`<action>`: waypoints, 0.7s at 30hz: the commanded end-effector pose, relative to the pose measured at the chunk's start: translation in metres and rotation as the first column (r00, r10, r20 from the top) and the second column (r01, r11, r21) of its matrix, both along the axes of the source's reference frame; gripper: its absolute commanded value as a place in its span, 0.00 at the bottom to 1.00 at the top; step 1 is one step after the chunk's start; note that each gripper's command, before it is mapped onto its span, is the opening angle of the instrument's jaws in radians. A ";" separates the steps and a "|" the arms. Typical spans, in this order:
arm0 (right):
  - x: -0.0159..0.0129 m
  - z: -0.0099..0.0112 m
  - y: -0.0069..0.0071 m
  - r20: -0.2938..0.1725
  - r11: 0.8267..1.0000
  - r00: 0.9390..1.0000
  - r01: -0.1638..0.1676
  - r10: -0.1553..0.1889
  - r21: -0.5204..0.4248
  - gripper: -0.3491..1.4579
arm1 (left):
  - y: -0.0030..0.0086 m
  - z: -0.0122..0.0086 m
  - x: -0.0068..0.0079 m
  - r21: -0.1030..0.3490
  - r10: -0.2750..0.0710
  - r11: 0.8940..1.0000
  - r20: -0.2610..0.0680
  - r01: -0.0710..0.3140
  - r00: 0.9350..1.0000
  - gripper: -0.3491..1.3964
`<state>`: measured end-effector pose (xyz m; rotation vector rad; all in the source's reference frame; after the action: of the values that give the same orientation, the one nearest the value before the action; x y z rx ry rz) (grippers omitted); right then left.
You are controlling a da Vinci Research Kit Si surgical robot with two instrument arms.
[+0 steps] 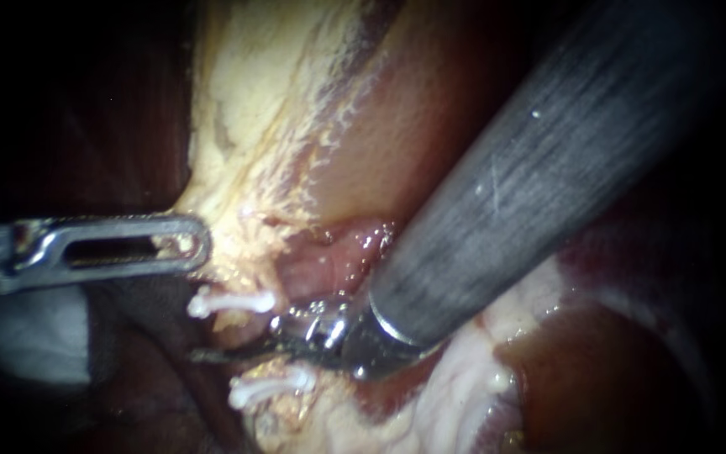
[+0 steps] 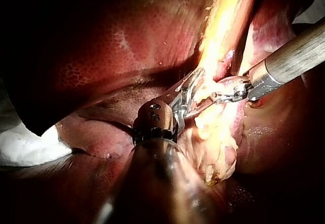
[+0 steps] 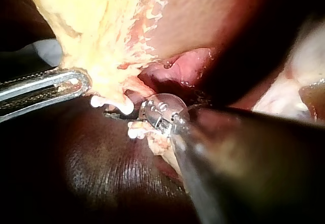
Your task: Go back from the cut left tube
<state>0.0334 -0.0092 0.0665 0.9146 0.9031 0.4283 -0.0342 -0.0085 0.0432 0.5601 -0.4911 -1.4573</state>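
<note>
Right instrument (image 1: 241,356) between clips (image 1: 233,301), left instrument (image 1: 180,245) gripping tissue (image 1: 254,151)

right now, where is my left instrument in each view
Endoscope view: left instrument enters from the left, jaws shut on the yellow tissue's edge.
Left wrist view: left instrument is the near one, jaws on that yellow tissue.
Right wrist view: left instrument comes in from the left edge, its tip beside the white clips.
Shared landmark: the yellow tissue.
</note>
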 end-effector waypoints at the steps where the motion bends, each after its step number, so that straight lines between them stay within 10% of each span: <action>1: 0.0000 -0.0001 0.0000 0.000 1.000 1.000 0.000 0.000 0.000 0.00 | 0.0000 0.0000 0.0000 0.001 0.001 1.000 -0.002 -0.001 1.000 0.00; 5: 0.0000 -0.0003 -0.0002 -0.004 1.000 1.000 0.000 0.000 0.001 0.00 | 0.0000 0.0000 0.0001 0.001 0.001 1.000 -0.002 -0.001 1.000 0.00; 8: 0.0000 -0.0006 -0.0003 -0.012 1.000 1.000 -0.004 0.004 0.002 0.36 | 0.0000 0.0000 0.0001 0.001 0.001 1.000 -0.002 -0.001 1.000 0.00; 13: 0.0002 -0.0013 -0.0007 -0.014 1.000 1.000 -0.005 0.005 0.007 0.61 | 0.0000 0.0001 0.0001 0.005 -0.003 1.000 -0.002 0.003 1.000 0.00; 21: 0.0003 -0.0017 -0.0009 -0.026 1.000 1.000 -0.012 0.013 0.010 0.72 | 0.0000 0.0001 0.0001 0.005 -0.002 1.000 -0.002 0.002 1.000 0.00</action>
<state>0.0336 -0.0101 0.0648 0.9270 0.9317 0.4321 -0.0341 -0.0085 0.0434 0.5615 -0.4865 -1.4616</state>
